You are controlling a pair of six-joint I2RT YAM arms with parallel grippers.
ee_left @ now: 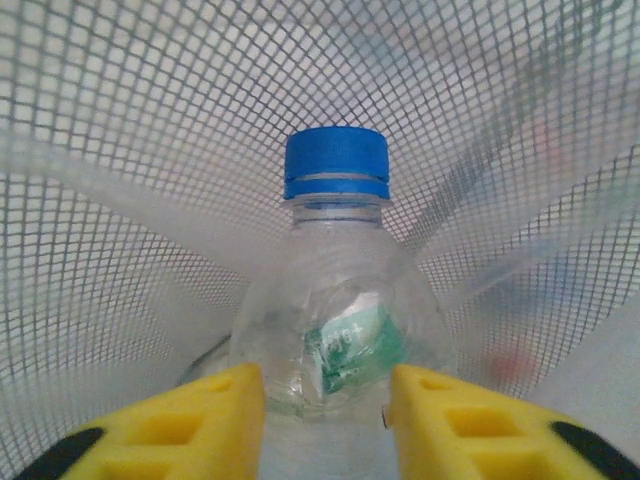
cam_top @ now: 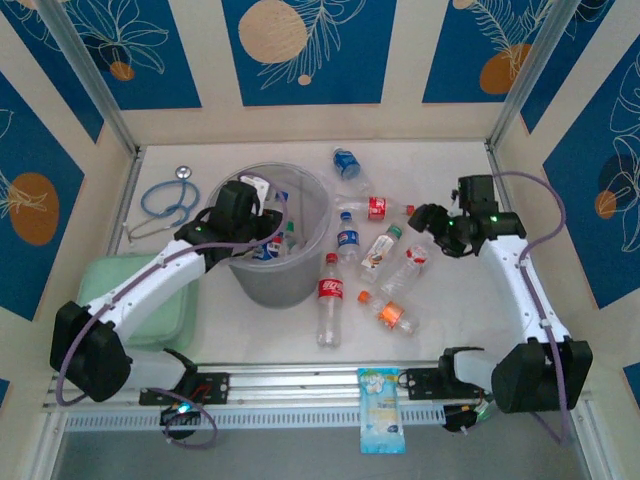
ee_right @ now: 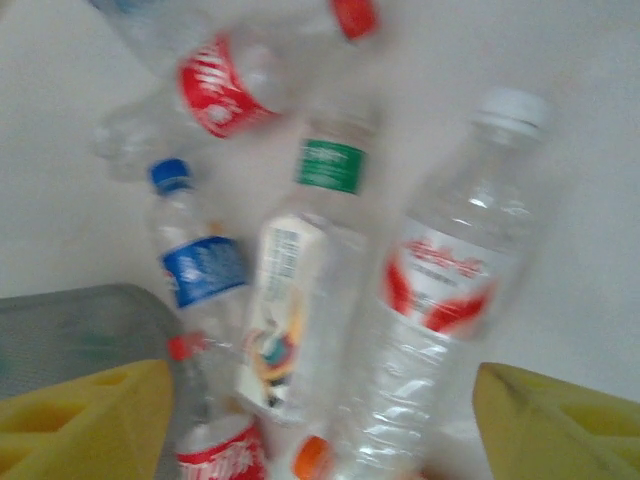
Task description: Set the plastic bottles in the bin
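Left gripper (ee_left: 325, 388) flanked clear blue-capped plastic bottle (ee_left: 335, 300) inside round translucent grey bin (ee_left: 120, 150), grip unclear; right gripper (ee_right: 320, 390) gaped. Likely light, slippery: grab mid-body.

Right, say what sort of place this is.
Probably a robot test cell: tabletop walled by blue printed panels, two white arms bolted to a metal rail, clear plastic bottles beside a translucent grey bin.
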